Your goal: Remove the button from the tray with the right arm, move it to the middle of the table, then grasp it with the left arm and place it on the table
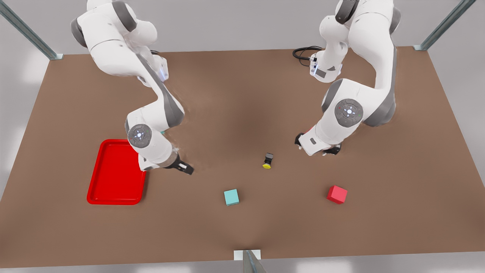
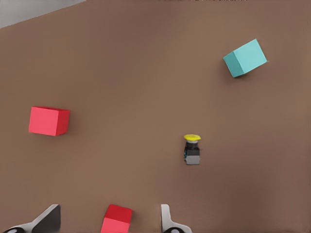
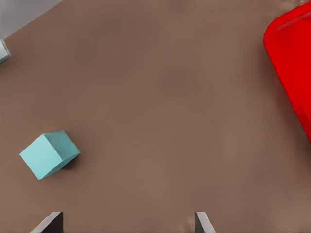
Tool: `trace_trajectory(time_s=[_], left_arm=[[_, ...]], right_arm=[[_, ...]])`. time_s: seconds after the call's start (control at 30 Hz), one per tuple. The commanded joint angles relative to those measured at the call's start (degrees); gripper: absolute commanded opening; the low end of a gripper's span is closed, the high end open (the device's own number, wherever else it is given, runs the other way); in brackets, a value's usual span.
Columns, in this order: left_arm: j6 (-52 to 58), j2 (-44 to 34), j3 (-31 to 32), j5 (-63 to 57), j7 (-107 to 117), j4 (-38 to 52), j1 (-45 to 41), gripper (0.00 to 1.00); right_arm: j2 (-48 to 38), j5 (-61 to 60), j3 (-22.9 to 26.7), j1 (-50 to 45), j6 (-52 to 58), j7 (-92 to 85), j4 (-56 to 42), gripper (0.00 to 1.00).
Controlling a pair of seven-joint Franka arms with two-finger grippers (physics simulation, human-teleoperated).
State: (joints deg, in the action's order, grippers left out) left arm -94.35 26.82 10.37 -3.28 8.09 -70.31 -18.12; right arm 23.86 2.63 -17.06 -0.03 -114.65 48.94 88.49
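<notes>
The tray (image 1: 113,178) is the landmark here. It is a shiny red rectangle with round corners and a raised rim, and it lies flat on the table (image 1: 242,220), a big dull brown top, at the front view's left.

Just beside the tray's far right corner hangs the right gripper (image 1: 184,167), small and black, at the end of the smooth white right arm (image 1: 151,113) with grey joint covers. Its fingers (image 3: 53,222) are spread wide with nothing between them. In the right wrist view a corner of the tray (image 3: 291,73) shows.

Further right of the tray, a teal cube (image 1: 231,197) sits on the brown top, with flat sides and sharp edges.

Right of that cube and a bit further back lies the button (image 1: 268,161). It is out of the tray, well apart from it, near the middle of the table. It is tiny, with a round yellow cap on a short dark body, and it lies tipped on its side with nothing touching it.

Just beyond the button, away from the tray, is the left gripper (image 1: 317,146) on the white left arm (image 1: 356,98). Its fingers (image 2: 167,221) are wide apart, and a small red cube (image 2: 116,219) sits between them in the left wrist view; whether they touch it cannot be told.

Furthest from the tray is another red cube (image 1: 337,194).
</notes>
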Motion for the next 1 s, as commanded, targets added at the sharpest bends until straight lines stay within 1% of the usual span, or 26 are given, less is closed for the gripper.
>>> trace_trajectory(time_s=[0.0,0.07,0.1,0.13,0.17,0.23,0.27,0.3,0.33,0.5,0.53,0.6,0.67,0.73,0.8,0.87,0.93,0.97], left_arm=[[-5.4,2.5,0.0,-1.1,18.6,1.8,-4.4,1.00],[-7.2,5.3,0.0,-1.2,18.6,1.7,-5.8,1.00],[-7.7,6.1,0.0,-1.1,19.3,1.8,-7.0,1.00],[-9.3,7.6,-0.2,-1.3,22.1,1.7,-8.5,1.00],[-9.3,8.7,-0.4,-2.3,22.3,1.7,-8.8,1.00],[-9.4,10.4,-0.4,-4.9,29.7,0.6,-9.9,1.00],[-9.4,12.5,-0.4,-6.5,33.0,0.7,-10.4,1.00],[-10.9,12.9,-0.4,-8.1,33.0,0.3,-10.2,1.00],[-15.1,12.3,-0.4,-10.2,33.2,-4.1,-9.9,1.00],[-16.9,12.1,0.1,-11.6,34.0,-6.6,-10.1,1.00],[-17.7,12.5,0.1,-11.6,33.9,-6.9,-10.2,1.00],[-19.5,13.6,0.2,-10.8,29.0,-8.0,-9.7,1.00],[-19.5,15.1,0.2,-6.3,18.9,-8.0,-8.4,1.00],[-21.0,16.3,0.3,-6.3,17.3,-8.2,-9.0,1.00],[-21.2,16.2,1.6,-6.9,17.2,-9.5,-9.5,1.00],[-26.1,16.2,1.6,-7.4,17.2,-12.3,-10.5,1.00],[-26.8,17.3,1.6,-11.3,17.2,-12.3,-10.5,1.00],[-28.9,17.9,1.7,-11.9,16.9,-13.0,-9.9,1.00]], right_arm=[[-3.4,5.9,-0.1,8.3,11.7,-37.0,0.8,1.00],[-2.9,7.9,0.6,9.8,16.9,-40.1,-3.4,1.00],[-5.7,5.3,3.8,7.4,22.2,-45.0,-4.0,1.00],[-9.3,-2.7,14.0,1.1,24.6,-53.7,-3.8,1.00],[-9.9,-7.0,18.5,-2.9,25.5,-52.6,-4.0,1.00],[-8.1,-6.8,18.6,-2.6,24.7,-50.0,-4.1,1.00],[-6.2,-6.7,18.5,-2.3,24.7,-50.0,-6.7,1.00],[-5.9,-5.8,18.4,-2.5,24.6,-50.0,-6.9,1.00],[-5.9,-5.7,18.4,-2.4,24.5,-50.0,-6.9,1.00],[-5.7,-5.7,18.3,-2.8,24.5,-49.7,-6.9,1.00],[-4.3,-5.6,18.4,-4.6,24.5,-46.8,-8.9,1.00],[-2.1,-5.2,18.5,-4.2,25.4,-47.0,-14.9,1.00],[-1.4,-6.1,18.4,-4.3,25.1,-45.4,-14.9,1.00],[-1.3,-8.5,18.5,-4.0,24.7,-42.7,-15.0,1.00],[-1.3,-8.5,18.5,-4.1,24.7,-42.3,-14.9,1.00],[-1.4,-8.5,18.5,-3.9,25.0,-42.6,-14.9,1.00],[-1.4,-8.5,18.5,-3.9,25.0,-42.0,-15.0,1.00],[-1.4,-8.5,18.5,-4.0,25.1,-41.7,-14.9,1.00]])
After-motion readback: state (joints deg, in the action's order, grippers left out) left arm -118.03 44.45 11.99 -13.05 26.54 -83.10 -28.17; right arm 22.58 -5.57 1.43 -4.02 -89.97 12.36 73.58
